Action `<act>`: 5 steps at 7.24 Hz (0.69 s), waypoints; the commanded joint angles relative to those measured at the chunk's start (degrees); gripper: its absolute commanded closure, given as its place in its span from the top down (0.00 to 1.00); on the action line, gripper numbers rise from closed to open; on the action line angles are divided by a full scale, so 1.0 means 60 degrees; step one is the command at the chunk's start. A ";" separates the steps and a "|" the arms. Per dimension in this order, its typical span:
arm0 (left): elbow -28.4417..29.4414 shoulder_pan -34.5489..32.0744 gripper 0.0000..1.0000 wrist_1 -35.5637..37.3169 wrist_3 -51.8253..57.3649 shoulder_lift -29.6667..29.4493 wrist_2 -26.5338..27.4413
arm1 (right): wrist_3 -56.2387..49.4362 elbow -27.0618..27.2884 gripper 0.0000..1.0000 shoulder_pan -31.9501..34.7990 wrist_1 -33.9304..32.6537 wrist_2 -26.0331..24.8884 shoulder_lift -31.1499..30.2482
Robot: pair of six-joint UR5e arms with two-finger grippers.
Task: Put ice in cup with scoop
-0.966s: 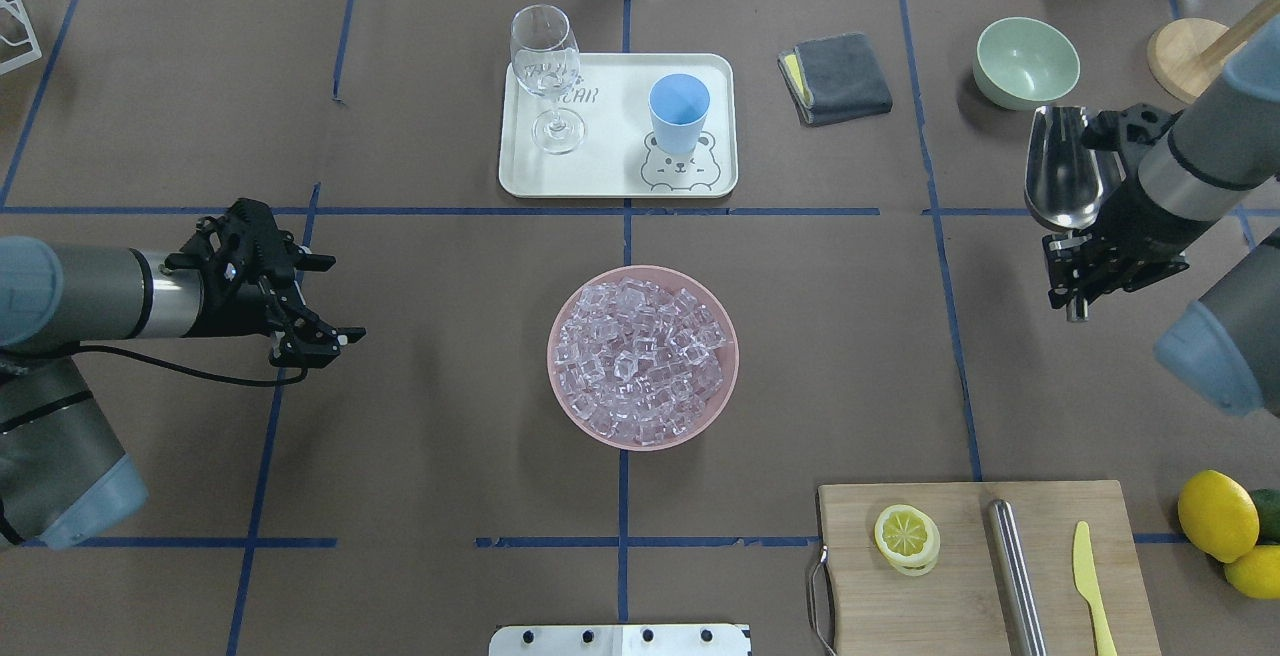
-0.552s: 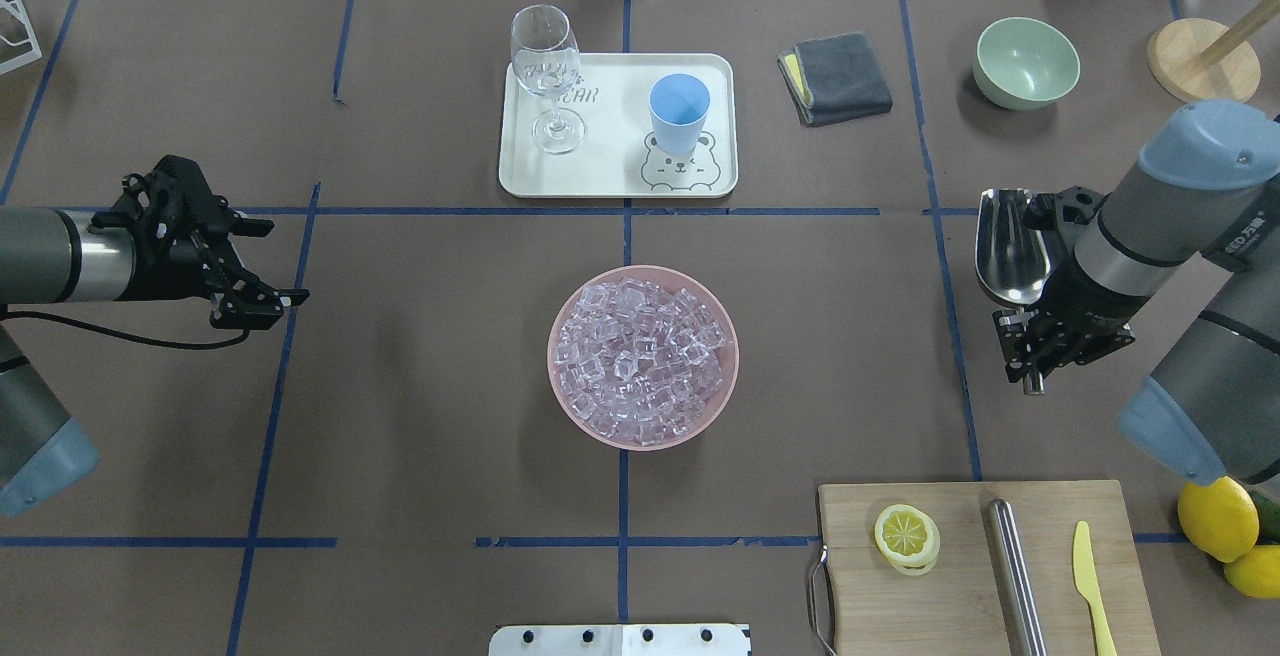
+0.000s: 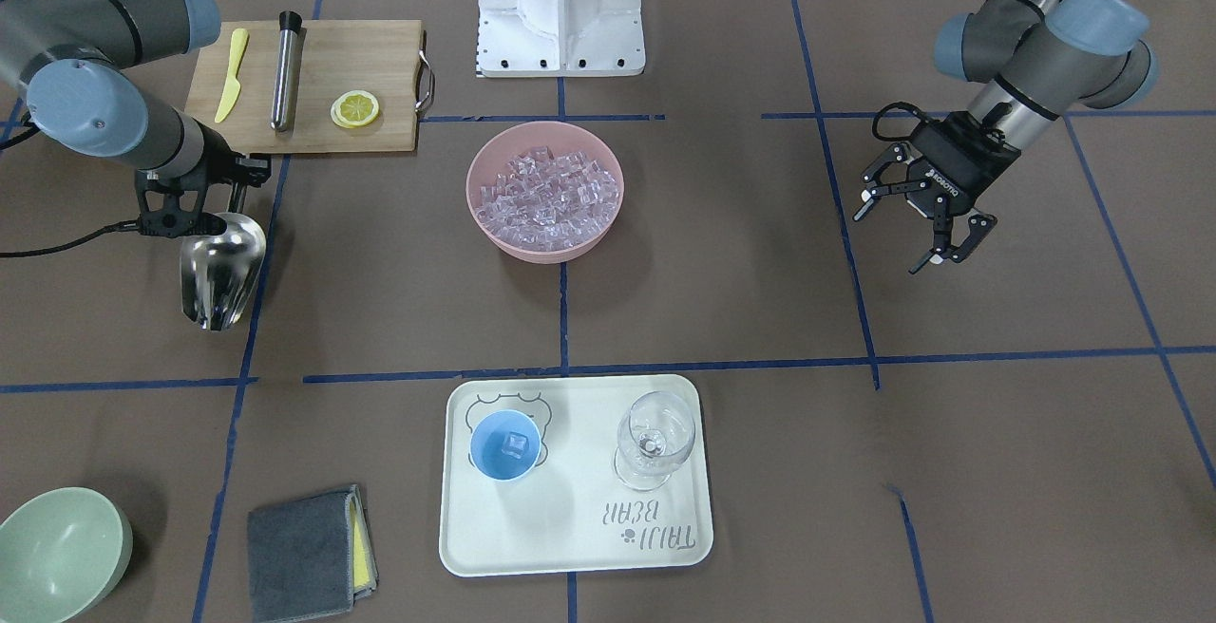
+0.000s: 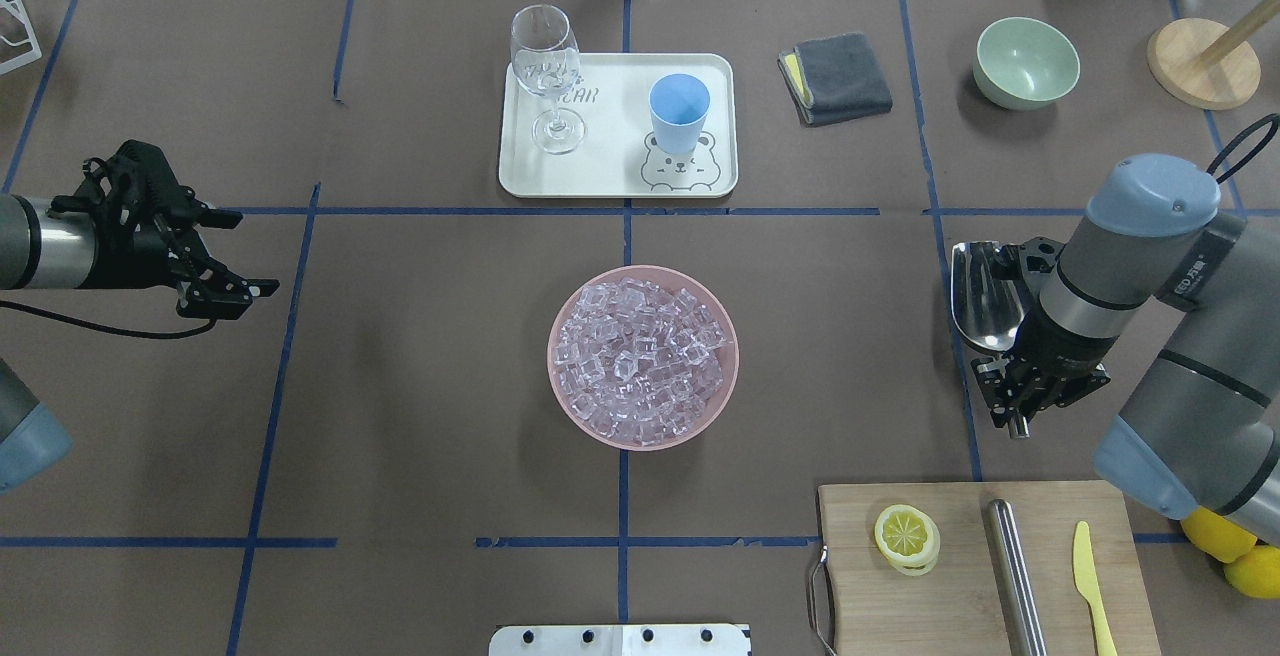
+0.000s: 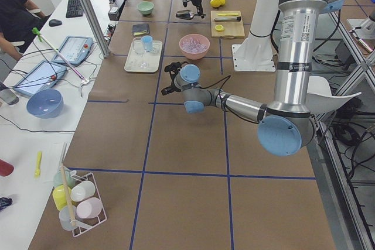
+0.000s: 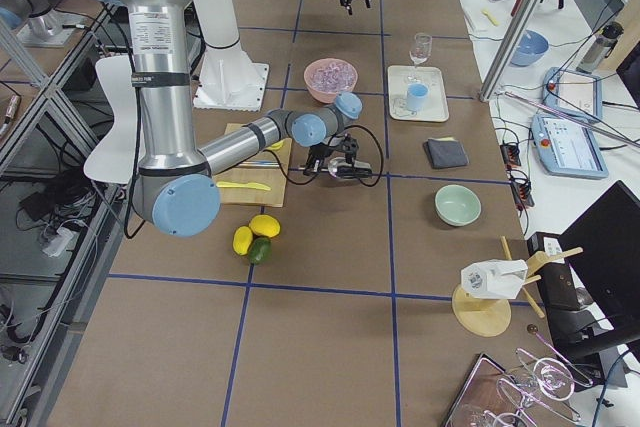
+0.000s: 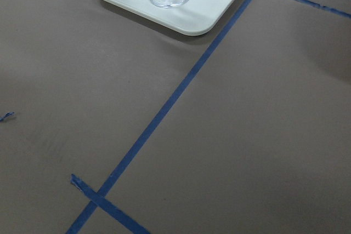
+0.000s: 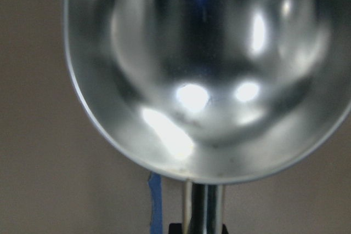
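The ice (image 4: 640, 356) is heaped in a pink bowl (image 4: 643, 444) at the table's middle, also seen from the front (image 3: 546, 188). The light-blue cup (image 4: 679, 111) stands on a white tray (image 4: 610, 171) beside a wine glass (image 4: 545, 66). From the front, one cube (image 3: 515, 444) lies in the cup (image 3: 489, 457). My right gripper (image 4: 1012, 404) is shut on the handle of the steel scoop (image 4: 985, 296), right of the bowl. The trough (image 8: 203, 80) is empty. My left gripper (image 4: 245, 256) is open and empty, far left.
A cutting board (image 4: 960, 586) with a lemon slice (image 4: 906, 536), steel cylinder (image 4: 1015, 576) and yellow knife (image 4: 1090, 576) lies near right. Lemons (image 4: 1255, 571), grey cloth (image 4: 835, 76), green bowl (image 4: 1027, 61) and a wooden stand (image 4: 1203, 61) sit on the right side.
My right arm has carried the scoop nearer to me and a little toward the bowl. My left gripper has drawn back to the left, still open.
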 commanded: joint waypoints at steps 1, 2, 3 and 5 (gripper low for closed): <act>-0.0028 -0.0116 1.00 0.0001 -0.0012 0.0036 0.0007 | 0.0024 -0.0200 0.00 -0.0055 0.0002 0.0047 0.0067; -0.0028 -0.0131 1.00 0.0001 -0.0012 0.0036 0.0007 | 0.0083 -0.0202 0.51 -0.0069 0.0002 0.0105 0.0097; -0.0028 -0.0131 1.00 0.0001 -0.0012 0.0036 0.0007 | 0.0098 -0.0202 0.78 -0.0069 0.0002 0.0105 0.0097; -0.0028 -0.0306 1.00 0.0015 0.0003 0.0036 -0.0022 | 0.0113 0.0016 1.00 0.0032 0.0002 0.0120 0.0111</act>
